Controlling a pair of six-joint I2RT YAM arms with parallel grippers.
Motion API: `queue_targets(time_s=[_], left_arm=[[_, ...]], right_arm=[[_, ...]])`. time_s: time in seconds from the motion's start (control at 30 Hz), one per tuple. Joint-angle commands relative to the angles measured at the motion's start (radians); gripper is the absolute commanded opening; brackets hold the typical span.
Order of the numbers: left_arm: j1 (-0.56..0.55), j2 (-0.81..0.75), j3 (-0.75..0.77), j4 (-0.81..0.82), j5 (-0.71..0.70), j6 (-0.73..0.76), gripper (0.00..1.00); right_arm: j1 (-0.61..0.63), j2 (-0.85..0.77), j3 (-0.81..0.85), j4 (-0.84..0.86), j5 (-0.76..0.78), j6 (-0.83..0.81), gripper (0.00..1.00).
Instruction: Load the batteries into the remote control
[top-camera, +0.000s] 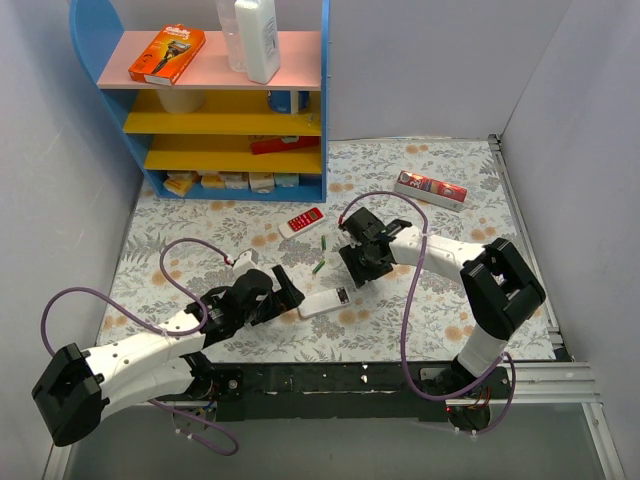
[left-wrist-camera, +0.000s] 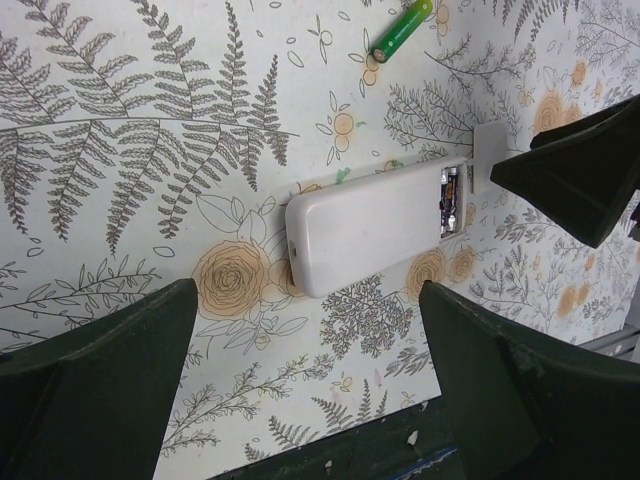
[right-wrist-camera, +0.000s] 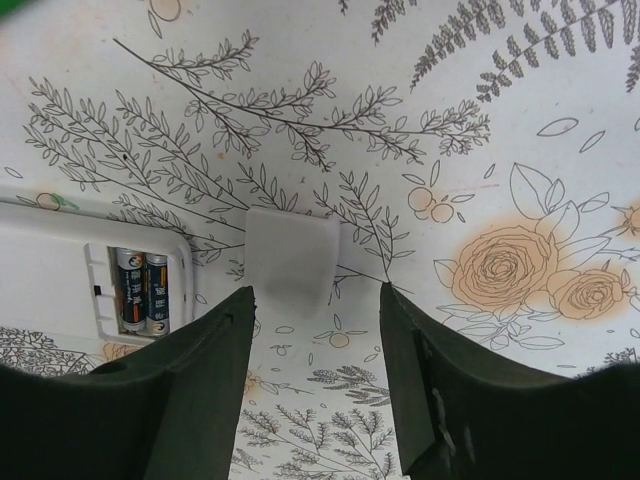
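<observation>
The remote control (top-camera: 320, 304) lies white back up near the table's front middle. Its battery bay (left-wrist-camera: 450, 200) is uncovered, with two dark-labelled batteries (right-wrist-camera: 140, 290) side by side inside. The loose white cover (right-wrist-camera: 290, 258) rests on the cloth just off that end. Two green batteries (top-camera: 320, 268) (top-camera: 325, 243) lie loose beyond the remote; one green battery (left-wrist-camera: 402, 30) shows in the left wrist view. My left gripper (left-wrist-camera: 308, 300) is open, just short of the remote's closed end. My right gripper (right-wrist-camera: 315, 295) is open, its tips flanking the cover's near edge.
A white remote with a red button panel lies farther back. A red and white box (top-camera: 430, 188) sits at the back right. A blue shelf unit (top-camera: 200, 120) at the back left carries an orange box (top-camera: 167, 54) and a white bottle (top-camera: 257, 38).
</observation>
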Motion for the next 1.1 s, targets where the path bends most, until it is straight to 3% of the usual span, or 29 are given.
queue_targets(time_s=[0.0,0.3,0.37,0.63,0.8,1.07], left_arm=[[-0.004,-0.013,0.039,-0.037,-0.06,0.063,0.95],[-0.004,-0.087,0.171,-0.176,-0.145,0.172,0.98],[-0.004,-0.114,0.235,-0.24,-0.203,0.224,0.98],[-0.004,-0.173,0.364,-0.34,-0.382,0.379,0.98],[-0.004,-0.217,0.309,-0.29,-0.481,0.436,0.98],[0.004,-0.216,0.28,-0.311,-0.512,0.425,0.98]], right_arm=[[0.0,-0.007,0.057,-0.018,-0.035,-0.088,0.6],[-0.002,-0.059,0.071,-0.035,-0.065,-0.412,0.68],[-0.003,-0.099,0.057,-0.011,-0.091,-0.461,0.75],[-0.008,-0.03,0.088,-0.054,-0.03,-0.219,0.74],[0.0,-0.018,0.065,-0.041,-0.016,-0.096,0.7],[0.012,0.014,0.048,-0.043,-0.016,-0.001,0.66]])
